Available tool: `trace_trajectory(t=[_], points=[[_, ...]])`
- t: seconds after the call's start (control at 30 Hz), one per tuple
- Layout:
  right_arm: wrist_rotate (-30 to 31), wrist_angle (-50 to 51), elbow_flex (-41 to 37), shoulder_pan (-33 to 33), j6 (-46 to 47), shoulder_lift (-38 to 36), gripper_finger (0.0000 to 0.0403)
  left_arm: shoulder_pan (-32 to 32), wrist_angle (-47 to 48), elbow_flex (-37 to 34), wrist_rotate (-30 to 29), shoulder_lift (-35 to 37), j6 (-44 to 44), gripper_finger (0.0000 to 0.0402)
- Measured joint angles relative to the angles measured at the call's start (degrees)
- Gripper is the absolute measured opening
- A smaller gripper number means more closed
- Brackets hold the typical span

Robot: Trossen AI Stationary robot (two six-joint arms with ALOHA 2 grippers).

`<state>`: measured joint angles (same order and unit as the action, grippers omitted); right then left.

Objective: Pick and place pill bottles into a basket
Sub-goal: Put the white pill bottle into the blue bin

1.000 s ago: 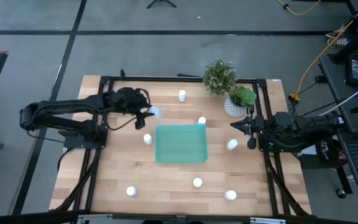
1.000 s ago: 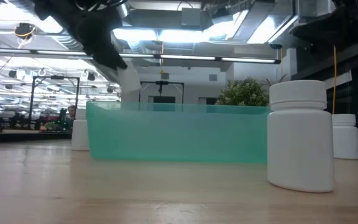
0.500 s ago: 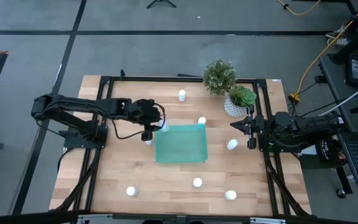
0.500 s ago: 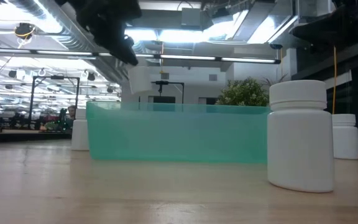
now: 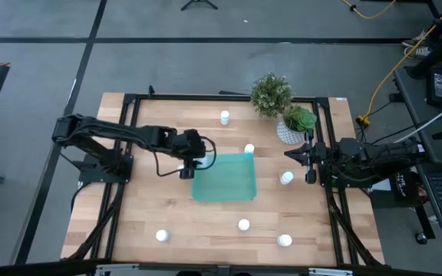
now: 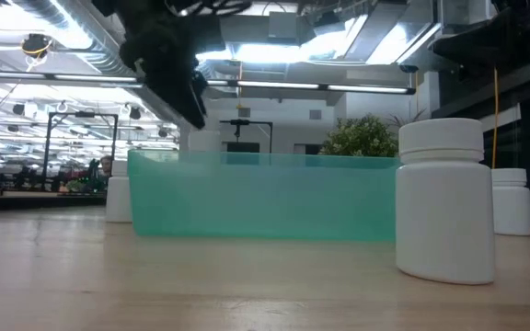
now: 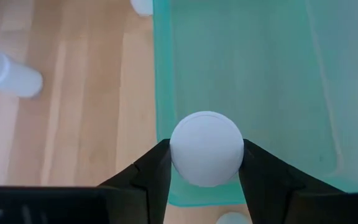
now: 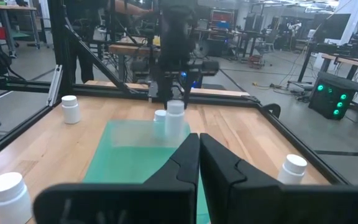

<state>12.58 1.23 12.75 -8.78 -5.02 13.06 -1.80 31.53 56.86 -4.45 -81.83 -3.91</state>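
Gripping a white pill bottle between its fingers, the left gripper hovers over the teal basket's left edge. No label is readable. The right gripper, fingers together, waits at the worktop's right edge.

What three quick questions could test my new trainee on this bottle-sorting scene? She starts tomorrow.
1. True or false: the tray already has a bottle resting inside.
2. Which gripper holds a bottle? A left, B right.
3. Fill in: the held bottle hangs over the tray's ____ that is nearest the left arm.

Key: 1 false, it looks empty. 2 A, the left gripper; the right gripper waits, shut, beside the pot. 3 edge.
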Motion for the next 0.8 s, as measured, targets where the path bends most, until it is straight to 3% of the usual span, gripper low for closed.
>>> trace_trajectory(t=[0.4,0.8], points=[[-0.1,0.6,0.0,0.0,0.1,0.0,0.0016,0.0,-3.8,-0.3,1.3,-5.8,0.1,0.0155],[-0.1,1.5,0.0,0.0,0.4,1.6,0.0016,-0.2,-4.7,-1.6,1.0,-6.2,2.2,0.0155]])
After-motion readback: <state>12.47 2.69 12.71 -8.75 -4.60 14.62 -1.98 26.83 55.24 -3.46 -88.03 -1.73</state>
